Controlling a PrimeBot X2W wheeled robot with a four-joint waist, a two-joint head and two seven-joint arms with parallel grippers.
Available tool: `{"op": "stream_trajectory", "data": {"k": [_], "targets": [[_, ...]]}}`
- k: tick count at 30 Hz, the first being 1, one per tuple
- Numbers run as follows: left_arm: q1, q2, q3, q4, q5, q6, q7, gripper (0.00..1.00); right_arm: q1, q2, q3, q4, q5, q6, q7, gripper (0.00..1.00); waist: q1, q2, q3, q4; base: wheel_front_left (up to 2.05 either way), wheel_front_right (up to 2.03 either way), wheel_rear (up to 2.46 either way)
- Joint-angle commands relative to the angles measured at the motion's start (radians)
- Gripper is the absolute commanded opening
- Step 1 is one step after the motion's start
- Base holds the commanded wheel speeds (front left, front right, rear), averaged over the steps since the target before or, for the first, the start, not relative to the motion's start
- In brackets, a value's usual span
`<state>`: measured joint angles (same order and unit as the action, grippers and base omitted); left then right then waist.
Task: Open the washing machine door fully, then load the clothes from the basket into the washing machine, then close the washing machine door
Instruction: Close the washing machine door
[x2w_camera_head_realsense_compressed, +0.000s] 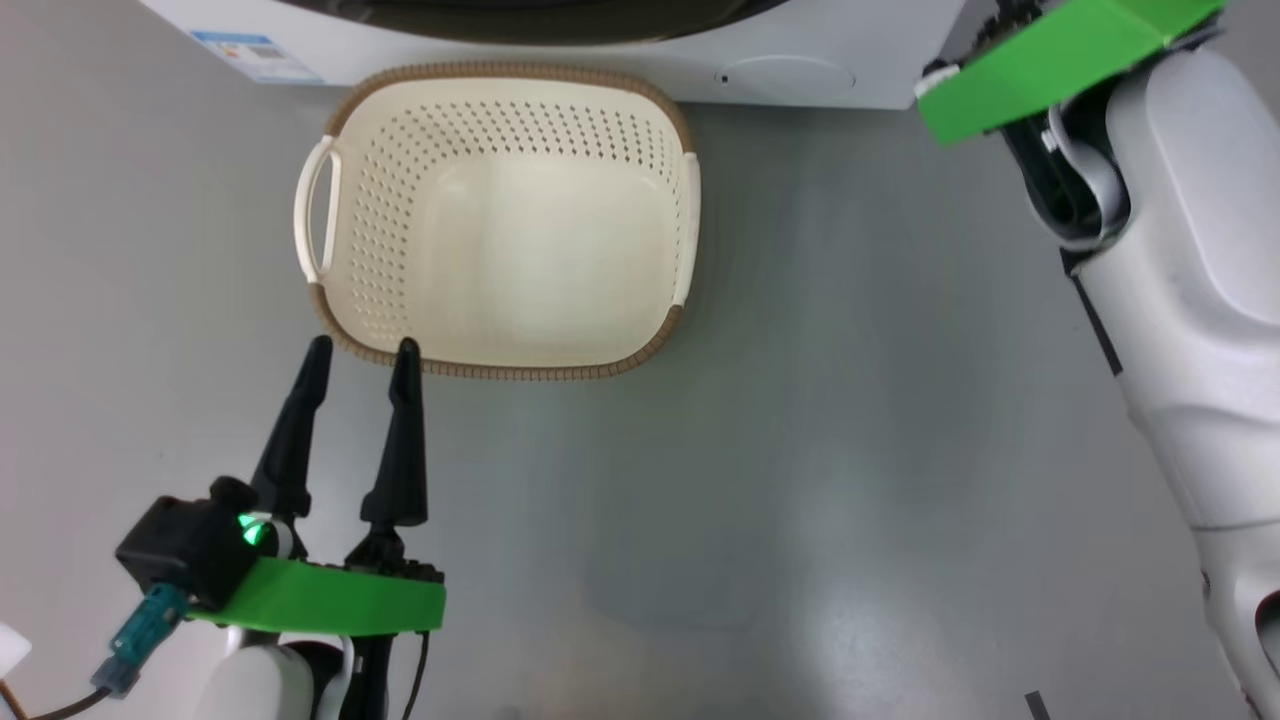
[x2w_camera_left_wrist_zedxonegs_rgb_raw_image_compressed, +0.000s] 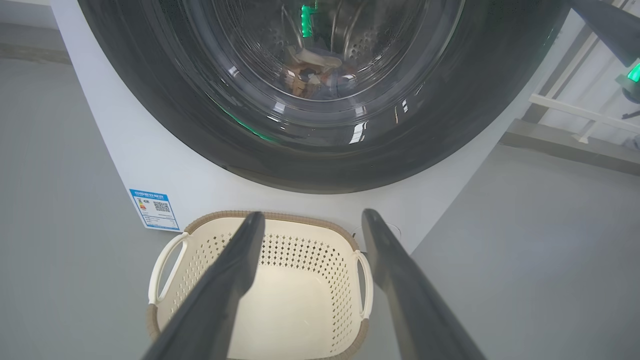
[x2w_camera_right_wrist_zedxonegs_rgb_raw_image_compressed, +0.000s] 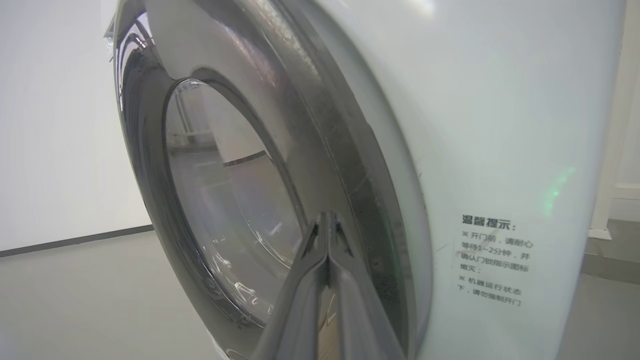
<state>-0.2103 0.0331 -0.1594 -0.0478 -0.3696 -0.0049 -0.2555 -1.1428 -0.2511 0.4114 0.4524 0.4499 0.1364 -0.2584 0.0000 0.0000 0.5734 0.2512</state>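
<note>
The basket stands empty on the floor before the washing machine. My left gripper is open, its fingertips just short of the basket's near left corner, nothing between them. In the left wrist view the same gripper points over the basket at the washing machine door, which lies flat against the machine's front. The clothes show through its glass, inside the drum. My right gripper is shut and empty, its tips against the door's black rim; whether they touch it I cannot tell.
My pale right forearm rises along the right side, next to the machine's corner. A blue label and a small round flap sit low on the machine's front. Grey floor spreads right of the basket.
</note>
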Motion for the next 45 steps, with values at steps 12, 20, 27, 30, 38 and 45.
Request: {"op": "stream_trajectory", "data": {"k": [12, 20, 27, 30, 38, 45], "targets": [[0.023, 0.017, 0.090, -0.013, 0.041, -0.012, -0.006, 1.00, 0.195, -0.020, 0.035, -0.090, 0.070, -0.006, -0.003, 0.00, 0.0000, 0.0000, -0.132, -0.080, 0.00, 0.00, 0.00], [0.042, 0.017, 0.129, -0.020, 0.082, -0.018, -0.006, 1.00, 0.309, -0.037, 0.024, -0.111, 0.041, -0.006, -0.003, 0.00, 0.0000, 0.0000, -0.195, -0.121, 0.00, 0.00, 0.00], [0.072, 0.017, 0.172, -0.030, 0.100, -0.027, -0.006, 1.00, 0.416, -0.023, -0.010, -0.145, 0.006, -0.006, -0.003, 0.62, 0.0000, 0.0000, -0.260, -0.162, 0.00, 0.00, 0.00], [0.090, 0.017, 0.188, -0.033, 0.109, -0.032, -0.006, 1.00, 0.457, -0.016, -0.016, -0.150, 0.000, -0.006, -0.003, 1.00, 0.0000, 0.0000, -0.291, -0.178, 0.00, 0.00, 0.00], [0.148, 0.017, 0.222, -0.032, 0.123, -0.036, -0.006, 1.00, 0.586, 0.004, -0.052, -0.166, -0.025, -0.006, -0.003, 1.00, 0.0000, 0.0000, -0.367, -0.228, 0.00, 0.00, 0.00], [0.188, 0.017, 0.247, -0.045, 0.115, -0.037, -0.006, 1.00, 0.714, -0.010, -0.121, -0.221, -0.081, -0.006, -0.003, 1.00, 0.0000, 0.0000, -0.410, -0.254, 0.00, 0.00, 0.00]]}}
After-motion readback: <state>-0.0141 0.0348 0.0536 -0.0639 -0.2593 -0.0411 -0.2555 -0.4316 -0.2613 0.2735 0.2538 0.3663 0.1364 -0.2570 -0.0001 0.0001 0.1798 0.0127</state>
